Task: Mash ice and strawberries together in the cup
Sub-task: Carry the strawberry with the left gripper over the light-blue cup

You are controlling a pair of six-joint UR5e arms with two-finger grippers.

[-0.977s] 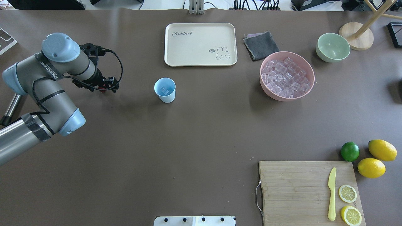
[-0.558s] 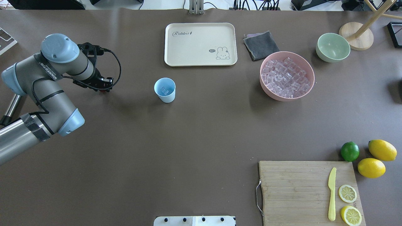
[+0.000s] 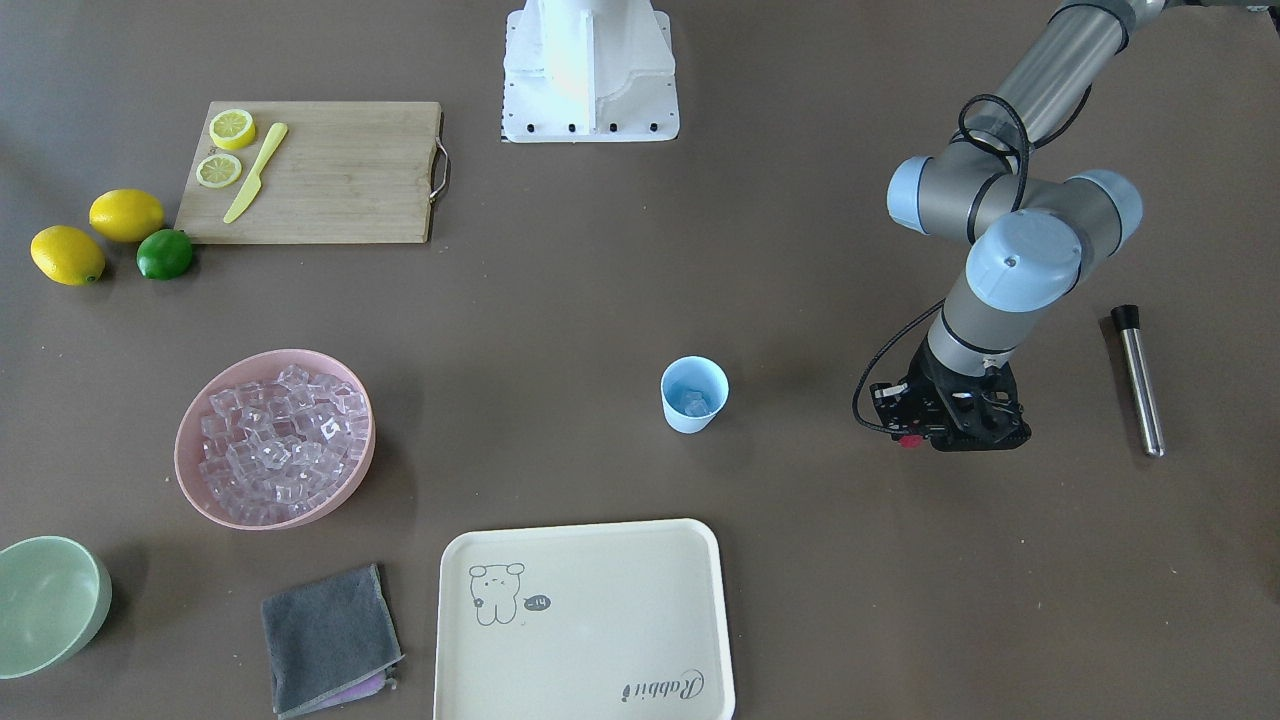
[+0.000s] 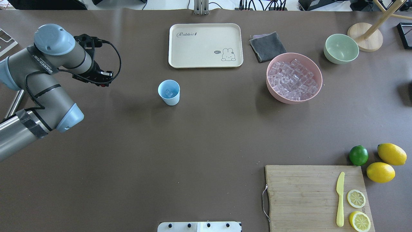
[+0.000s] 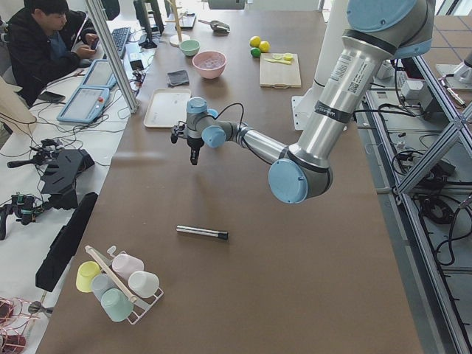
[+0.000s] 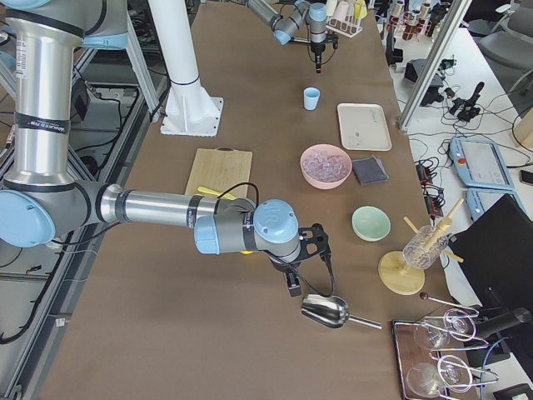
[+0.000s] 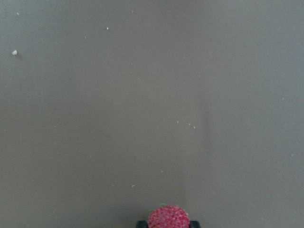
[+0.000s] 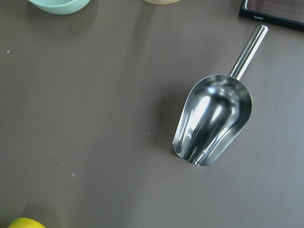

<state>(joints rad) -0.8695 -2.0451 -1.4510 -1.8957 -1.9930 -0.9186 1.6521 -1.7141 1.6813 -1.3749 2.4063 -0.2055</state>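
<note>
From the front we see the left gripper (image 3: 950, 425) hanging over the table, well to the side of the cup (image 3: 694, 395), with a red strawberry (image 3: 910, 440) showing at its tip. The cup stands upright with a few pieces of ice (image 3: 696, 404) inside. The pink bowl (image 3: 255, 518) holds many more. A metal rod (image 3: 1138, 380) lies beyond the arm.

From overhead, this gripper sits apart from the cup, towards the table's left edge.

From the left end, it points straight down above the table.

From the right end, the right gripper (image 6: 293, 282) hangs just beside a scoop (image 6: 326, 311). Its jaws stand wide open.

In the left wrist view, the jaws pinch the strawberry over bare table.

In the right wrist view, the scoop lies on the table, handle pointing up and right.
</note>
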